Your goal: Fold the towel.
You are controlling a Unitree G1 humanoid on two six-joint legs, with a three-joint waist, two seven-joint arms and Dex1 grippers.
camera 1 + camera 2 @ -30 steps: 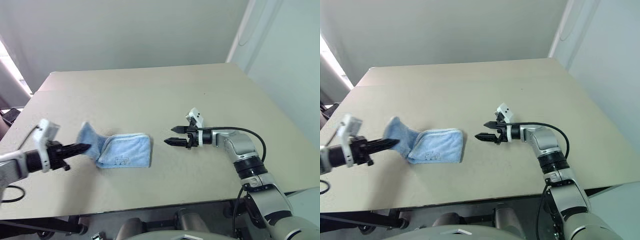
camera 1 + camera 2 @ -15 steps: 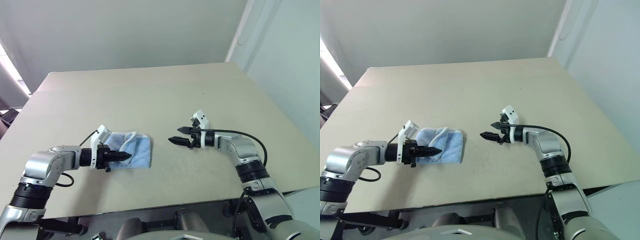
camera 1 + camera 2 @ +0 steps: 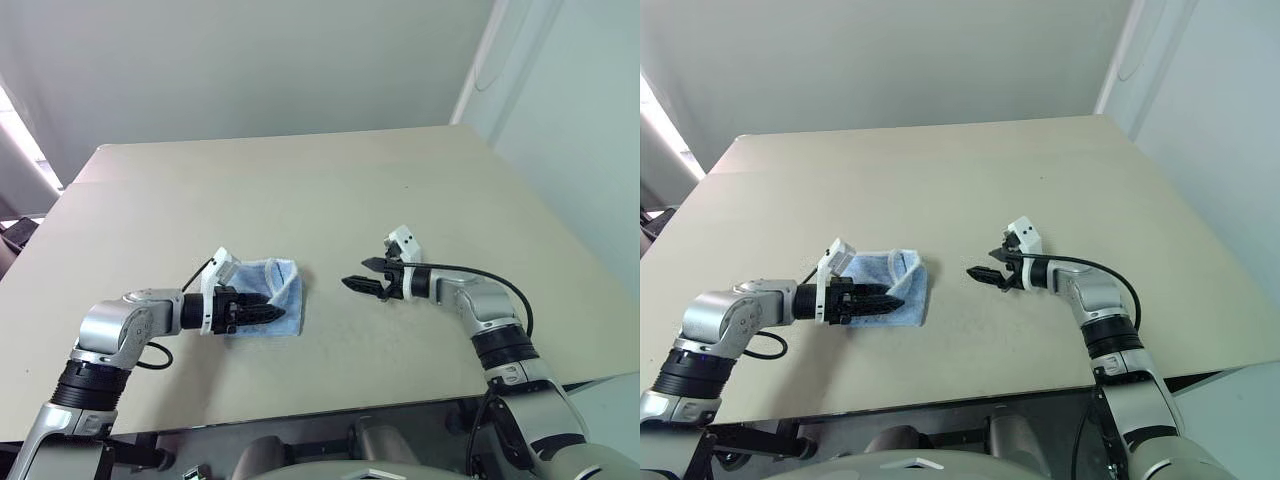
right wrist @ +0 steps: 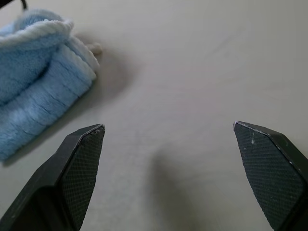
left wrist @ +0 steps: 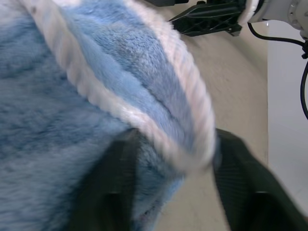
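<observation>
The light blue towel [image 3: 286,280] lies bunched and folded over itself on the beige table [image 3: 300,180], left of centre. My left gripper [image 3: 272,309] lies low over the towel's near part and points right. In the left wrist view its two black fingers [image 5: 114,192] stand apart, with the towel's [image 5: 72,96] white-edged fold draped loosely between them. My right gripper [image 3: 356,274] hovers just above the table a short way right of the towel, pointing left at it, wide open and empty. The right wrist view shows the towel [image 4: 38,91] beyond its fingertips [image 4: 82,159].
The table's near edge [image 3: 330,405] runs just below both arms. A white wall and door frame [image 3: 480,70] stand behind the far right corner. Black cables trail from both wrists.
My left gripper carried the lifted towel end rightward over the rest of the towel and lowered it, then its fingers parted. My right gripper sank slightly and stayed open.
</observation>
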